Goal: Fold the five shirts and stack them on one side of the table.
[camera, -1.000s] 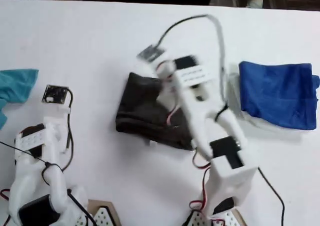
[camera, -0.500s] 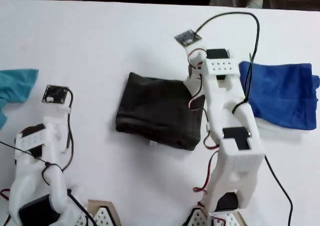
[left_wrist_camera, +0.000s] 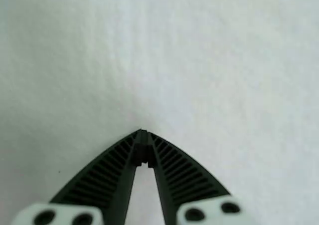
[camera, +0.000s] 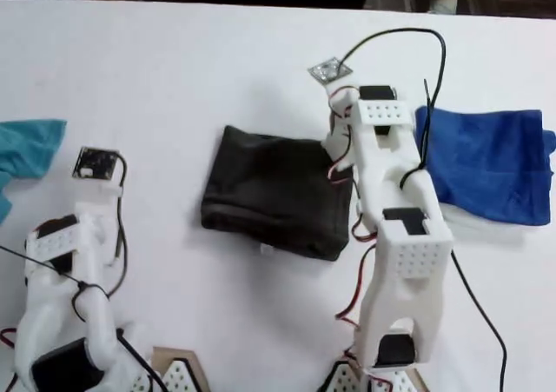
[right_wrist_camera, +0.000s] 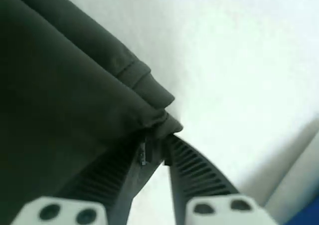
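Right arm has swung off the black shirt [camera: 269, 192] to its corner. Left gripper [left_wrist_camera: 143, 147] sits closed over bare table [camera: 174, 62]; right gripper [right_wrist_camera: 157, 142] pinches that mid-table corner, and dragging toward the blue shirt [camera: 482, 162] may unfold it.

Bright, even overhead light. White table [camera: 174, 79] nearly blown out, with mild glare in the wrist views. Soft, short shadow along the black shirt [camera: 269, 192] edge. Room beyond the far edge is dark.
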You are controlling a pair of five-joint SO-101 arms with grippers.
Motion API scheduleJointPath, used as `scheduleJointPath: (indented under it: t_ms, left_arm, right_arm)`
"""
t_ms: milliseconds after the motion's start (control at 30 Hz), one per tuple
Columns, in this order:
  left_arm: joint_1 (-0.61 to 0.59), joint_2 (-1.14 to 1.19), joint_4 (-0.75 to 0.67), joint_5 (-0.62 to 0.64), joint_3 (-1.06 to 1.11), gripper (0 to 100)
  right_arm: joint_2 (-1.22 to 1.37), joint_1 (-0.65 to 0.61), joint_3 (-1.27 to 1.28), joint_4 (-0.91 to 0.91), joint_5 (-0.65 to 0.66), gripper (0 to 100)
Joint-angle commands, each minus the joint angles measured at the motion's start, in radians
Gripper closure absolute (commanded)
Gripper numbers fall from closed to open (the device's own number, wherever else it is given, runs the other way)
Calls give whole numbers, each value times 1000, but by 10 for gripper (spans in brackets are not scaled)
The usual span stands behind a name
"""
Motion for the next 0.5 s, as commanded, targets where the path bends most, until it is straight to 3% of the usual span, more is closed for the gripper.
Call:
scheduleJointPath:
  t_ms: [0, 300, 467]
  left_arm:
    - [9, -35, -14, 9, 2, 975]
    - [9, -35, -14, 9, 2, 975]
    - [9, -35, -14, 9, 2, 975]
  right_arm:
    - [-8, 8, -41, -8, -3, 945]
    - [-125, 1, -46, -15, 11, 978]
    - [-145, 1, -126, 27, 104, 978]
